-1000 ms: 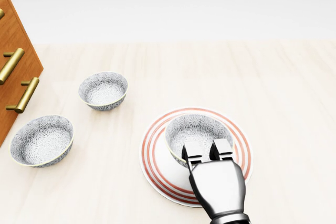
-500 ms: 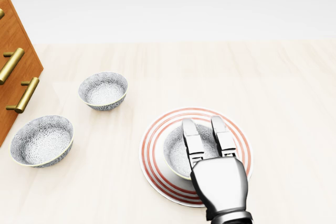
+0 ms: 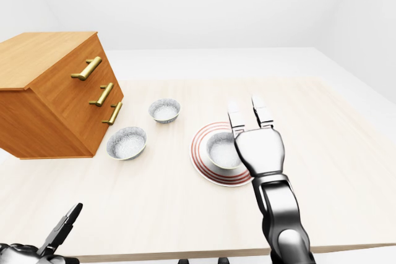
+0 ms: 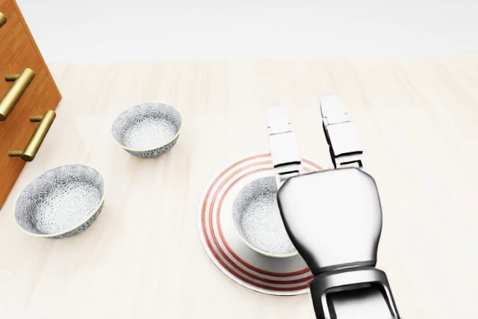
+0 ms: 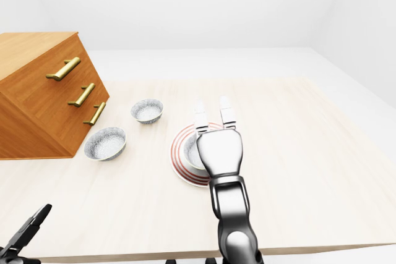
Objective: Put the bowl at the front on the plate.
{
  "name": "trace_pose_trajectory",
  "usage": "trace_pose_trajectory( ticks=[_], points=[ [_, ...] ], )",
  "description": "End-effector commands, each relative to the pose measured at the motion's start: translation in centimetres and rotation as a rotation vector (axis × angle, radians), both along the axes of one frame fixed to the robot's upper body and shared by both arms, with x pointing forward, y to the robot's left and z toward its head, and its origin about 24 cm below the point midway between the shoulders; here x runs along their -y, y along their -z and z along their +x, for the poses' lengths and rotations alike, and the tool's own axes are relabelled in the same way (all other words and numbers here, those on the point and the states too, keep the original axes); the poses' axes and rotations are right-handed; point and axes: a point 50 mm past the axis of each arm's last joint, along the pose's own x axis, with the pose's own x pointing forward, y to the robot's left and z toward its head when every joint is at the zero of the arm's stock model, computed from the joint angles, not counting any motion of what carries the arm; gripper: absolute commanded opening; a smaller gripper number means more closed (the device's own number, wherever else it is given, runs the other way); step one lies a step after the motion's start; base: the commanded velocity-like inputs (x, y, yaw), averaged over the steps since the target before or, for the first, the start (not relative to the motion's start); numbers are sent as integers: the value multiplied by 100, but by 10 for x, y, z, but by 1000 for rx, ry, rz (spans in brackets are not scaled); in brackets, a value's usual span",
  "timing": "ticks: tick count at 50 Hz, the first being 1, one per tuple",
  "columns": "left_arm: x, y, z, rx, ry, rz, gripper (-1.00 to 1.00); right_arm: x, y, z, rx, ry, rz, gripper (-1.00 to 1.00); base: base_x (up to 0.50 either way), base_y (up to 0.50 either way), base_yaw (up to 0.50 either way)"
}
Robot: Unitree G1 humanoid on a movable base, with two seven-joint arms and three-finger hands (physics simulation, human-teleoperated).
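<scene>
A grey patterned bowl (image 4: 258, 217) rests upright on the red-ringed white plate (image 4: 221, 207) in the lower middle of the head view. Above it hovers my right hand (image 4: 310, 140), open, fingers stretched straight out past the plate's upper rim, touching nothing. Its palm hides the bowl's right side. My left hand (image 3: 59, 234) shows only as dark fingers in the bottom left corner of the left-eye view, apart from every object.
Two more patterned bowls stand left of the plate, one (image 4: 147, 129) higher up and one (image 4: 60, 199) near the wooden drawer chest (image 3: 52, 94) with brass handles. The pale wooden table (image 3: 322, 134) stretches to the right.
My right hand let go of the bowl, spread its fingers and rose up over the plate. The bowl stays on the plate, slightly lower left than before.
</scene>
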Motion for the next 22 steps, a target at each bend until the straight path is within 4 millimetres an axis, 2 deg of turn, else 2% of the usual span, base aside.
trace_pose_trajectory(
  ticks=[1, 14, 22],
  points=[
    [-1, -2, -1, 0, 0, -5, 100, 0, -46, -7, 93, 46, -70, 100, 0, 0, 0],
    [0, -5, -2, 1, 1, -6, 100, 5, -89, -4, 201, 83, -92, 100, 0, 0, 0],
    [0, -4, -2, -3, 2, -5, 100, 7, -130, -11, 399, 97, -89, 100, 0, 0, 0]
  ],
)
